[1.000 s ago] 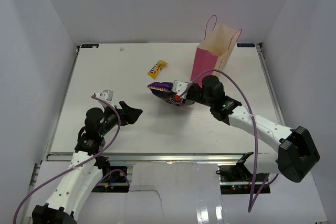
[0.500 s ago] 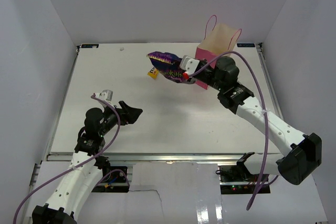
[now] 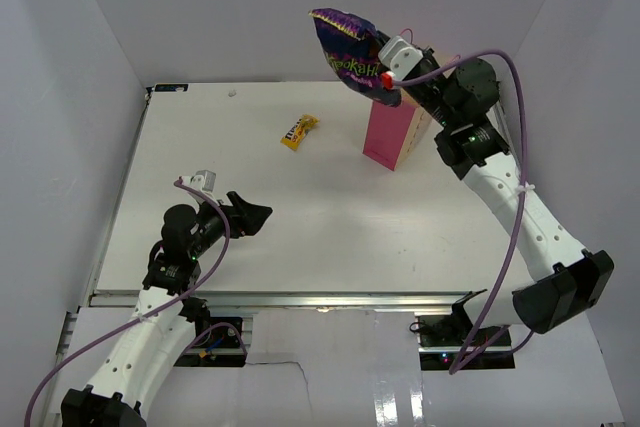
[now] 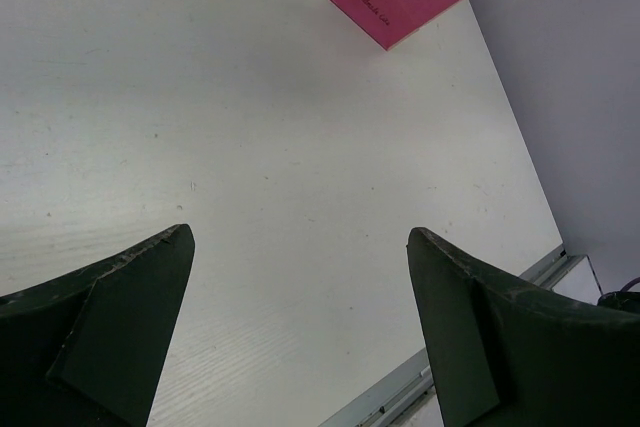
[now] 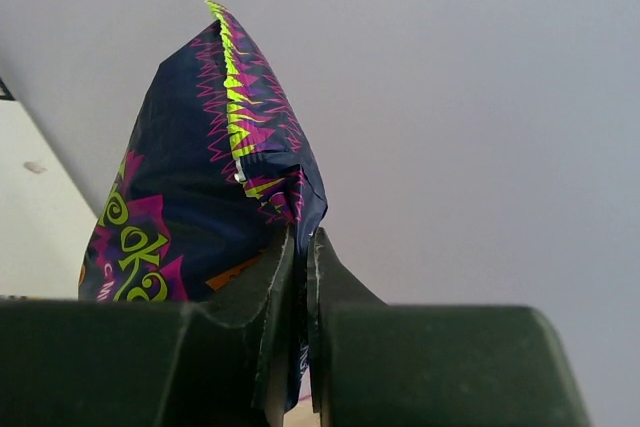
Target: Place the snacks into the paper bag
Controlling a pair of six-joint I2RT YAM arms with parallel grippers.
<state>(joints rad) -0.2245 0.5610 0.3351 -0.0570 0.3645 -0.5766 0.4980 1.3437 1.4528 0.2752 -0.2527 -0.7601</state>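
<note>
Up off the surface, the purple snack bag hangs at 12 o'clock, corner-pinched in the right hand, just 9 o'clock of the paper bag. Released off-centre, it may catch the rim and topple it. The left hand gapes empty.

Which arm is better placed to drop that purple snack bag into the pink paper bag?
Right. The right gripper pinches the crinkly dark blue-purple snack bag, raised near the top of the tall pink paper bag. The left gripper is open, empty, far off.
</note>
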